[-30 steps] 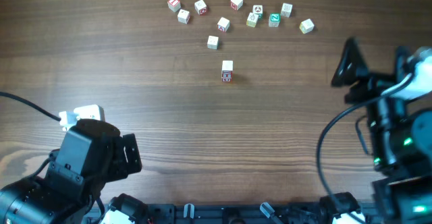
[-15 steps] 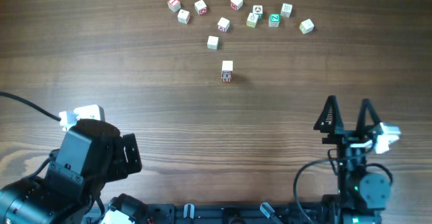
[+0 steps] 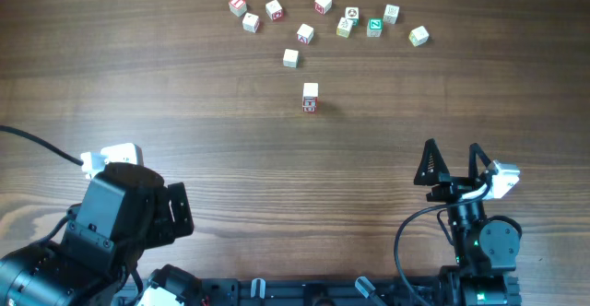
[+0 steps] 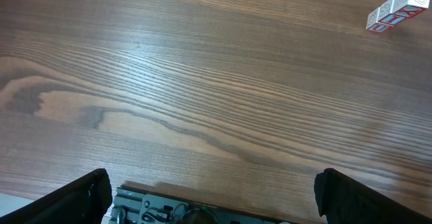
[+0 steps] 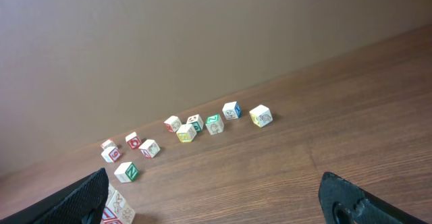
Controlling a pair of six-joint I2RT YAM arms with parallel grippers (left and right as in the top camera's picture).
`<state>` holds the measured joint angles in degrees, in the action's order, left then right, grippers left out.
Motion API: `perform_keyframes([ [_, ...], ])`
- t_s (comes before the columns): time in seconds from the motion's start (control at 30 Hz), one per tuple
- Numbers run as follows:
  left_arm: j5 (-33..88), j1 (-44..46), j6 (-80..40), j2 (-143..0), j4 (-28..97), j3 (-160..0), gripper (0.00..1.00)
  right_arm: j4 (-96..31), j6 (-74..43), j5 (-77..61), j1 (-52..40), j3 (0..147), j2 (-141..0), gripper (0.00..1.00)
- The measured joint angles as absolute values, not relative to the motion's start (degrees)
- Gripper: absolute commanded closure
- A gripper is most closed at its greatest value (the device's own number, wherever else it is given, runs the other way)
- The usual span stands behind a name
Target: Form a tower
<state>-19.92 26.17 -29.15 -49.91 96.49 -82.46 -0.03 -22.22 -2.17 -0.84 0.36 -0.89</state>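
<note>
the narrow stack of pale wooden cubes with red marks point(image 5: 120, 207) is cut off by the lower edge of the right wrist view. from overhead its cube count and the prints on the loose pale cubes point(image 3: 305, 33) are too small to tell; there the black left arm point(image 3: 101, 232) covers its jaws.

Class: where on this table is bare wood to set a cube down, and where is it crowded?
The table lies bare between the tower, the left arm and the right gripper. The far corners, left and right of the loose cubes, are free too. Crowded among those cubes at the far side.
</note>
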Motion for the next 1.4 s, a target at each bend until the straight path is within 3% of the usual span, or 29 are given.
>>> perform_keyframes([
  [0.27,-21.80,26.68,-22.72,-49.65,94.08,-82.24,0.00,-0.03,-22.22,-2.17,-0.84,0.36,-0.89,0.00],
  [0.43,-25.52,24.16,-20.58,-39.97,71.96,-72.55,0.00,-0.05,-22.20,-2.55,-0.84,0.36,-0.89,0.00],
  [0.7,-16.34,11.60,-20.18,-8.05,29.78,-22.70,0.00,-0.03,-22.20,-2.57,-0.82,0.36,-0.73,0.00],
  [1.03,-10.02,6.44,-16.93,-0.80,2.57,-2.70,0.00,-0.03,-22.20,-2.59,-0.80,0.36,-0.73,0.00],
  [1.4,-0.82,2.07,-6.20,-0.78,4.29,-0.69,0.00,-0.03,-22.20,-2.59,-0.80,0.36,-0.73,0.00],
])
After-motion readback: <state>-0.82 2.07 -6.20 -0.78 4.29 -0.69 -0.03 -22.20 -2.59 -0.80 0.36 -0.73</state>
